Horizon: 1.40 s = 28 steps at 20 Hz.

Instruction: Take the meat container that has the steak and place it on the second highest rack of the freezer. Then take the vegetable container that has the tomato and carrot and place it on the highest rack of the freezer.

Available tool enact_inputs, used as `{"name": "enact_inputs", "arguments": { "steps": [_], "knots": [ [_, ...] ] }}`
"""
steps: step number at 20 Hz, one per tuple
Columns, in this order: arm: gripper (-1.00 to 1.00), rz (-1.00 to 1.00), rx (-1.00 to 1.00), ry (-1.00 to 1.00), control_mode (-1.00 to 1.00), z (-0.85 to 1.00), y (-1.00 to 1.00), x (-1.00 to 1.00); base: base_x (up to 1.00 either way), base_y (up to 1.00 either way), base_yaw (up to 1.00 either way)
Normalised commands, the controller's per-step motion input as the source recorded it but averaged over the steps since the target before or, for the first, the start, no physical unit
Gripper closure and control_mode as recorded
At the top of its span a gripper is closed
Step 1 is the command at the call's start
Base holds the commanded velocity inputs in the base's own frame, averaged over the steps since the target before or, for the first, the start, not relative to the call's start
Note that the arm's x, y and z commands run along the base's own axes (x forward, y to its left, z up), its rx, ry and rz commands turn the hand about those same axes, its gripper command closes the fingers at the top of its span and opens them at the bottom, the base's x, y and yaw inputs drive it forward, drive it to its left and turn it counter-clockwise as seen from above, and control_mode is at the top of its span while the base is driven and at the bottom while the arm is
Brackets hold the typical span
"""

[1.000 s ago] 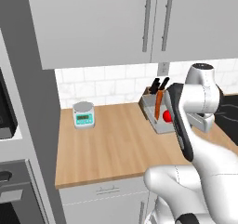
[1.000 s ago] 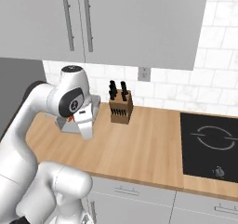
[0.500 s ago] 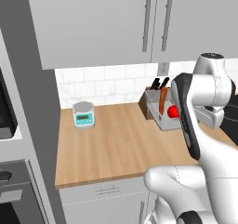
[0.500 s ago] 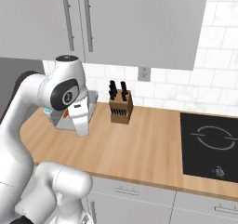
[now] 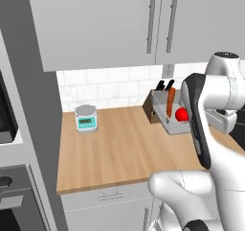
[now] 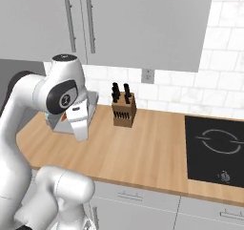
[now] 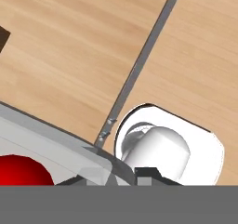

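From where I stand, the vegetable container (image 5: pixel 165 117) hangs tilted above the wooden counter (image 5: pixel 119 148), just in front of the knife block (image 5: pixel 154 109). The carrot (image 5: pixel 170 102) lies along its inside, and the tomato (image 5: pixel 181 114) sits beside the carrot at the tray's lower end. The white arm crosses in front of the tray's right side, so the gripper's tips are hidden there; I cannot tell how wide the jaws stand or whether they grip the rim.

In the hand view, a clear corner of the vegetable container (image 7: pixel 56 148) fills the lower left with the tomato (image 7: pixel 21 171) pressed against the bottom edge, and wooden counter lies beneath.

From the right side, the arm's wrist and gripper cover most of the tray, with only a grey edge (image 6: pixel 90 100) peeking out beside them, left of the knife block (image 6: pixel 124 110). A small kitchen scale (image 5: pixel 86 118) stands near the wall, well apart from the tray. A black cooktop (image 6: pixel 214 150) sits at the counter's far right.
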Motion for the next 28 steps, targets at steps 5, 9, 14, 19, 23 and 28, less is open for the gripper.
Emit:
{"name": "enact_inputs", "arguments": {
  "steps": [5, 9, 14, 19, 23, 28],
  "knots": [
    [1.00, 0.00, 0.00, -0.05, -1.00, 0.00, 0.16, -0.38, 0.00, 0.00, 0.00],
    [1.00, 0.00, 0.00, 0.00, -1.00, 0.00, 0.01, -0.16, 0.00, 0.00, 0.00],
    [1.00, 0.00, 0.00, 0.00, 1.00, 0.00, 0.00, -0.01, -0.12, 0.00, 0.00],
    [1.00, 0.00, 0.00, 0.00, 1.00, 0.00, 0.00, 0.00, -0.84, 0.00, 0.06],
    [1.00, 0.00, 0.00, 0.00, 1.00, 0.00, 0.00, 0.00, -0.96, -0.19, 0.45],
    [1.00, 0.00, 0.00, 0.00, 1.00, 0.00, 0.00, 0.00, -0.69, -0.26, 0.73]
  ]
}}
